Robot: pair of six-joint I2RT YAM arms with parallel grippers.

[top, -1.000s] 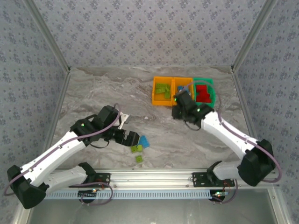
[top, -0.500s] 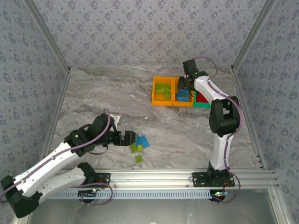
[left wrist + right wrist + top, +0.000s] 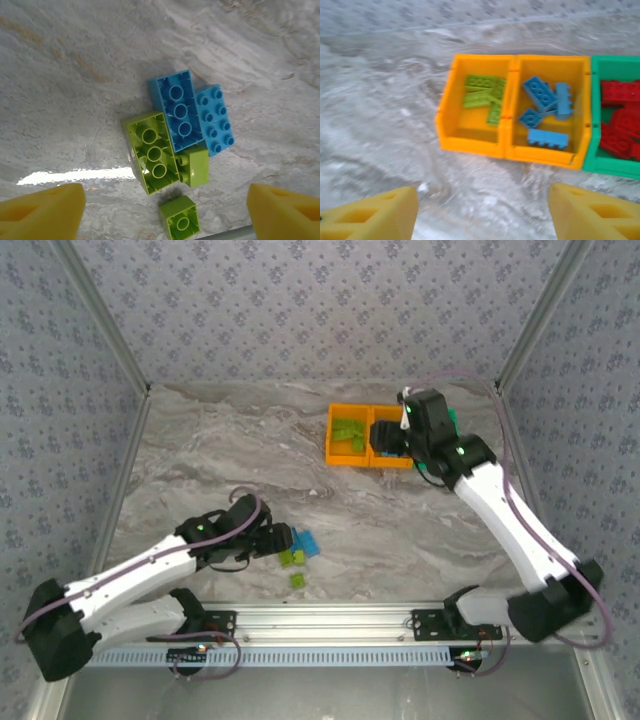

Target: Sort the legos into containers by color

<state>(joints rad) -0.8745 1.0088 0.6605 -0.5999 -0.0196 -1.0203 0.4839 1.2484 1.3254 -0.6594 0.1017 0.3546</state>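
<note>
Several loose legos lie near the table's front: two light blue bricks (image 3: pixel 176 111) (image 3: pixel 215 120), a lime oblong one (image 3: pixel 152 152) lying upside down, a small lime one (image 3: pixel 197 166) on its side, and a lime square (image 3: pixel 180 222). My left gripper (image 3: pixel 165 212) hangs open over them, its fingertips (image 3: pixel 42 210) wide on either side. It sits just left of the pile (image 3: pixel 300 552). Three containers stand in a row: an orange bin (image 3: pixel 470 145) with lime bricks, an orange bin (image 3: pixel 545 155) with blue bricks, and a green bin (image 3: pixel 605 165) with red bricks. My right gripper (image 3: pixel 482 212) is open and empty, in front of them.
The right arm (image 3: pixel 490 490) crosses over the green bin and hides most of it from above. Patterned walls enclose the marble table (image 3: pixel 220 440). An aluminium rail (image 3: pixel 330 618) runs along the near edge, close to the loose bricks.
The right arm has swung from in front of the bins to above their right end. The left gripper has come down, closer to the loose bricks, and its arm has bent lower.
</note>
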